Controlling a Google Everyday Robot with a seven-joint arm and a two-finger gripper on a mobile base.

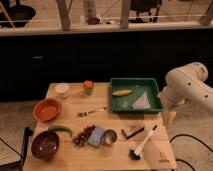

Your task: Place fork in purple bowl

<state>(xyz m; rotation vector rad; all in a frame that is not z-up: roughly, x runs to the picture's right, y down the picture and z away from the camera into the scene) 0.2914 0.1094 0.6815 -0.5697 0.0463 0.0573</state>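
Note:
The fork [92, 112] is small and silver and lies flat near the middle of the wooden table [150, 157], pointing left to right. The purple bowl [45, 144] stands at the front left corner, dark and glossy inside, with nothing in it. My white arm [187, 85] comes in from the right. My gripper [168, 116] hangs down beside the table's right edge, just past the green tray, far from both the fork and the bowl.
A green tray [116, 102] at the back right holds a yellow item [122, 92] and a pale bag [141, 101]. An orange bowl [47, 109], white cup [62, 90] and orange-lidded jar [88, 87] stand to the left. A green pepper [61, 129], grapes [84, 136], blue packet [96, 136], metal cup [109, 136], brown block [132, 131] and brush [142, 143] lie in front.

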